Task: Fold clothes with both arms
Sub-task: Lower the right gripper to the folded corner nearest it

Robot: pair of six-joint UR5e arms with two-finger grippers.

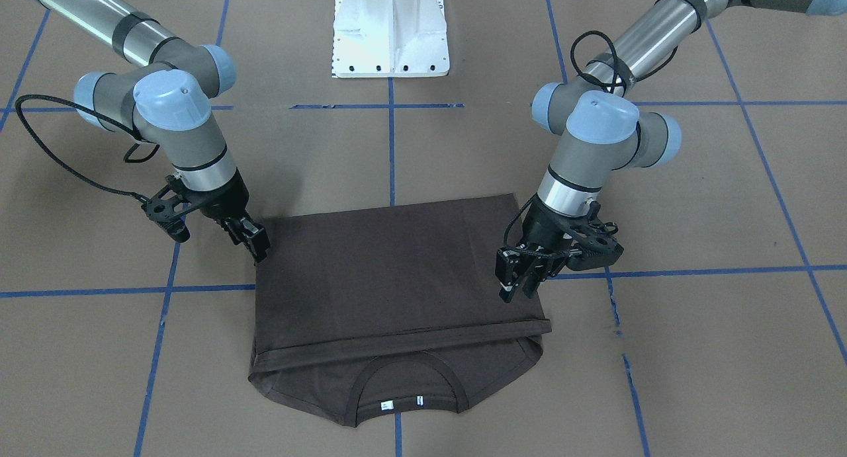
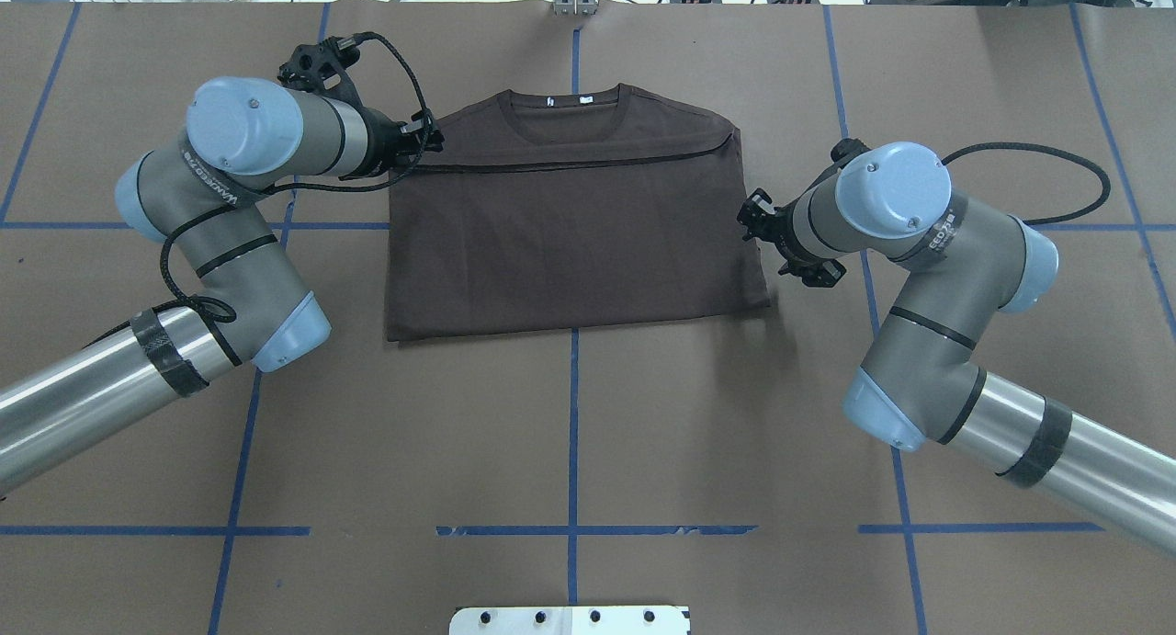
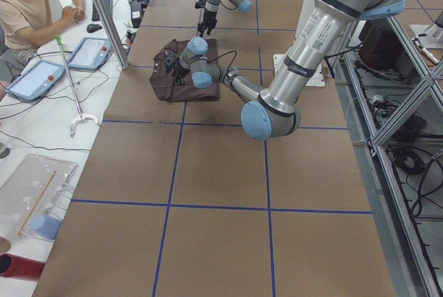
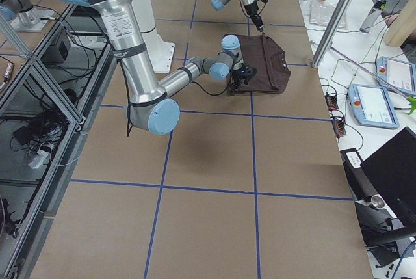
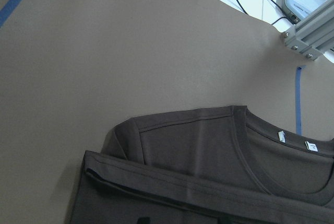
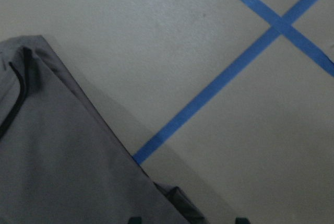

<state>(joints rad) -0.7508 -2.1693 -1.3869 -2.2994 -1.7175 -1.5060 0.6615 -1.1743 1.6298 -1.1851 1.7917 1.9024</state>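
Because the T-shirt point(image 1: 397, 272) is thin, soft knit, I judge it light and limp. It will sag and slide on itself, so both layers are best pinched together at the side edges, one arm to each. It lies flat on the brown table point(image 1: 695, 351) across the blue tape line point(image 1: 390, 153), its lower half folded up so the hem point(image 1: 403, 341) sits just short of the collar point(image 5: 244, 145) on the side away from the robot. The left gripper point(image 1: 519, 282) hangs over one side edge near the hem, fingers apart and empty. The right gripper point(image 1: 255, 242) is at the opposite edge nearer the fold, its tips also parted in the wrist view; whether it touches cloth I cannot tell. Two white neck tags point(image 1: 400, 404) show – their print is too small to read – and no chest print is visible.
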